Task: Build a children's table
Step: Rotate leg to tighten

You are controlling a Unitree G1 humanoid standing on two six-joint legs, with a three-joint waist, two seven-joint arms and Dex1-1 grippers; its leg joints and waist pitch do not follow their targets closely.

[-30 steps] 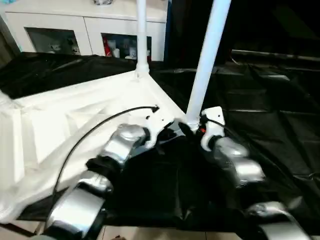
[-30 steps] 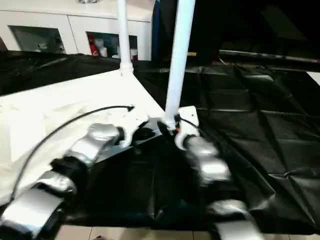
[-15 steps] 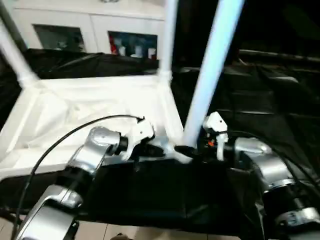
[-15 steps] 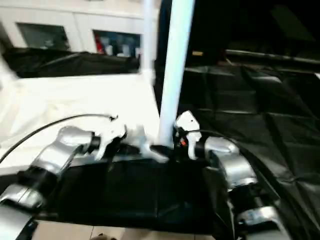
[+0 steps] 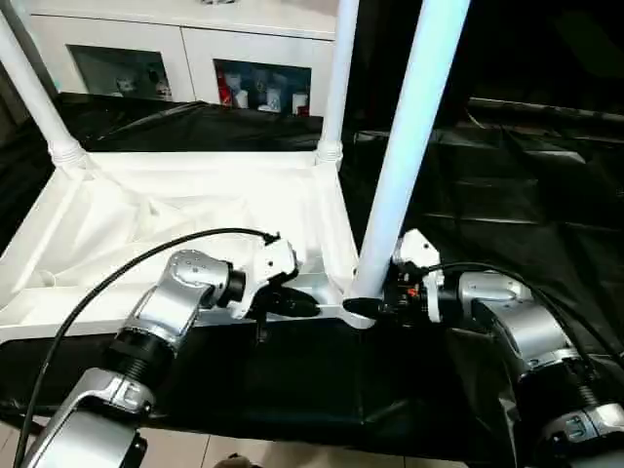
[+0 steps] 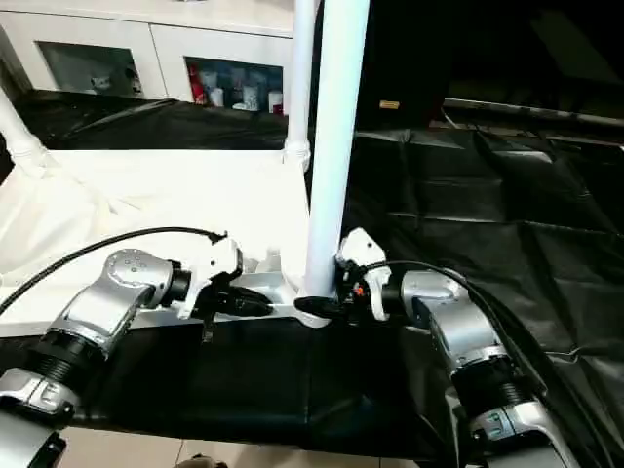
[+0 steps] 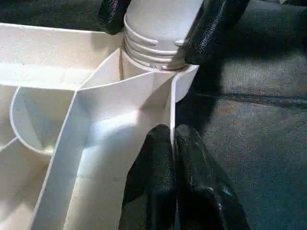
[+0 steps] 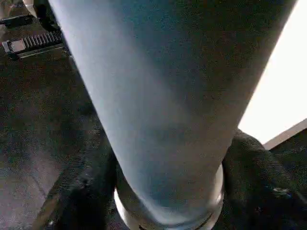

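Observation:
The children's table lies upside down: its white tabletop (image 5: 195, 210) shows its ribbed underside. Two white legs stand in the far corner sockets (image 5: 336, 88) (image 5: 29, 88). A third leg (image 5: 405, 166) stands in the near right socket (image 7: 158, 52). My left gripper (image 5: 297, 304) is shut on the tabletop's near rim (image 7: 171, 132), just beside that socket. My right gripper (image 5: 375, 307) reaches in from the right. Its black fingers (image 7: 216, 28) press on both sides of the leg's ribbed base (image 8: 168, 143).
The tabletop rests on a large black-draped table (image 5: 507, 185) whose near edge meets the floor (image 5: 292, 458). A white glass-door cabinet (image 5: 185, 58) stands behind. A black cable (image 5: 117, 283) arcs over my left forearm.
The children's table has turned, so its far legs shifted in the picture. My right gripper has come round to the leg's base and closed in on it. The left gripper stays on the rim.

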